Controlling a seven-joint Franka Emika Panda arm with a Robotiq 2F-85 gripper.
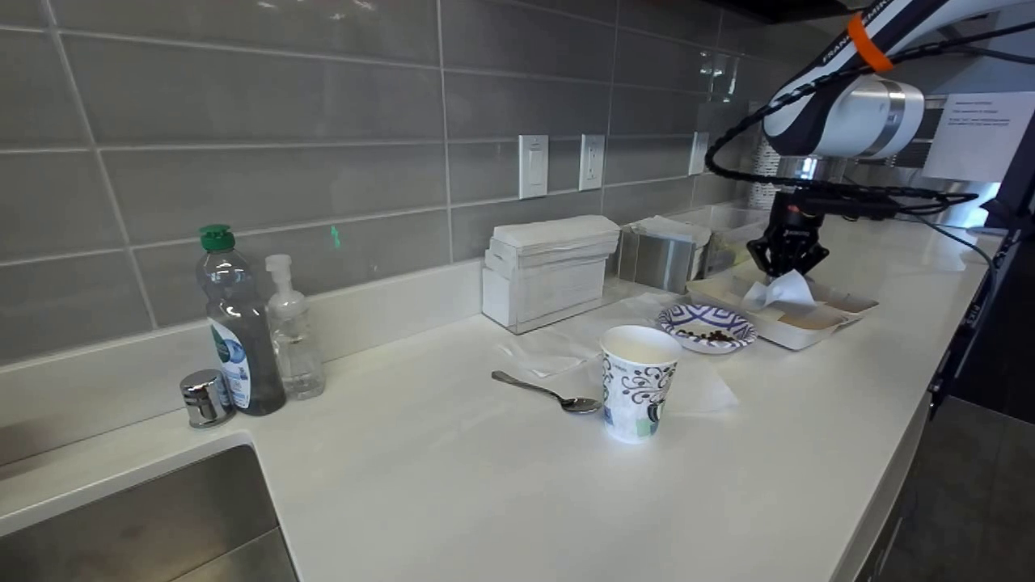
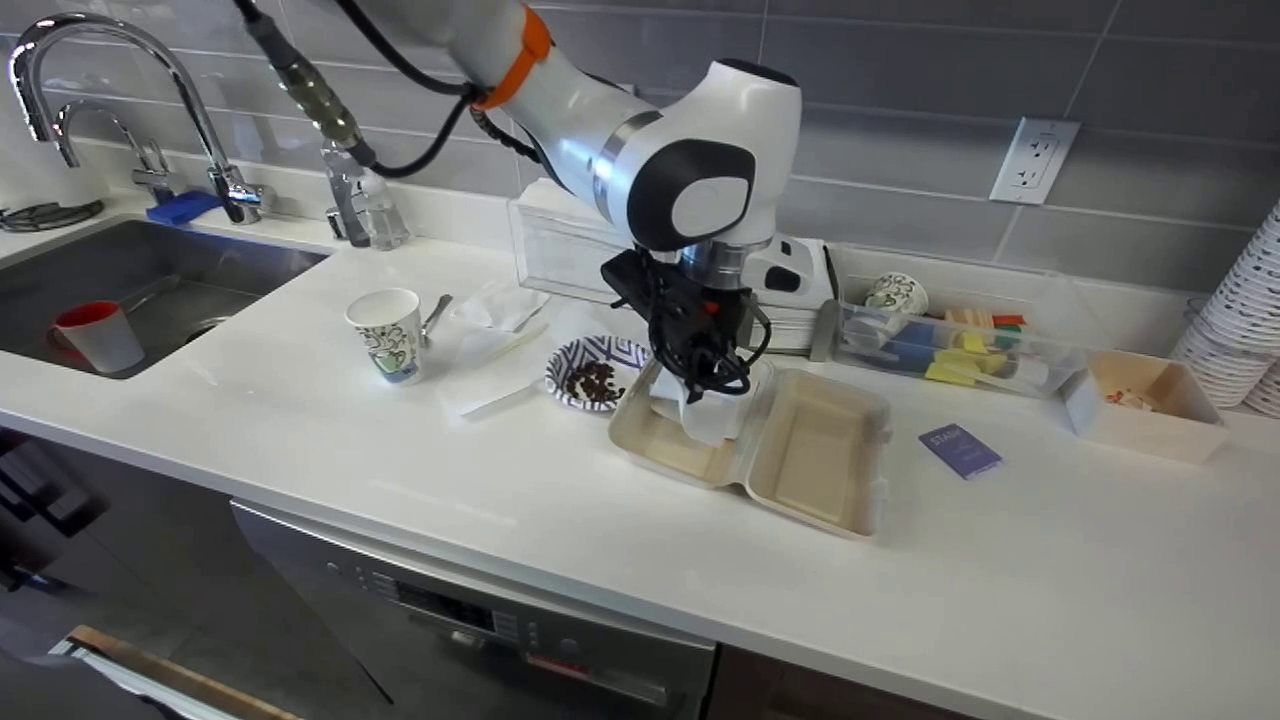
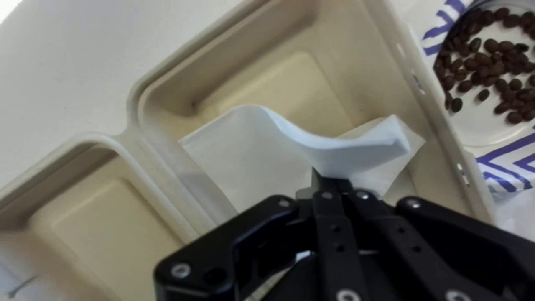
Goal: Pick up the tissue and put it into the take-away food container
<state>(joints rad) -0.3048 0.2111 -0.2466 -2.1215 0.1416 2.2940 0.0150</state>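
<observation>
Black jointed gripper [image 3: 332,182] pinches curled white paper tissue [image 3: 259,150] in open, beige, hinged take-away food container [image 2: 815,450], half beside round blue-patterned white plate [image 2: 600,347]. Whether tissue touches bottom, cannot tell.

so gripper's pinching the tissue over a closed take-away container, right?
Not closed: the take-away container lies open in an exterior view, the insides of both halves showing. The rest is right: the gripper pinches the tissue over it.

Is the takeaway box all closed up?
No, the take-away food container lies open in an exterior view, its two halves side by side.
</observation>
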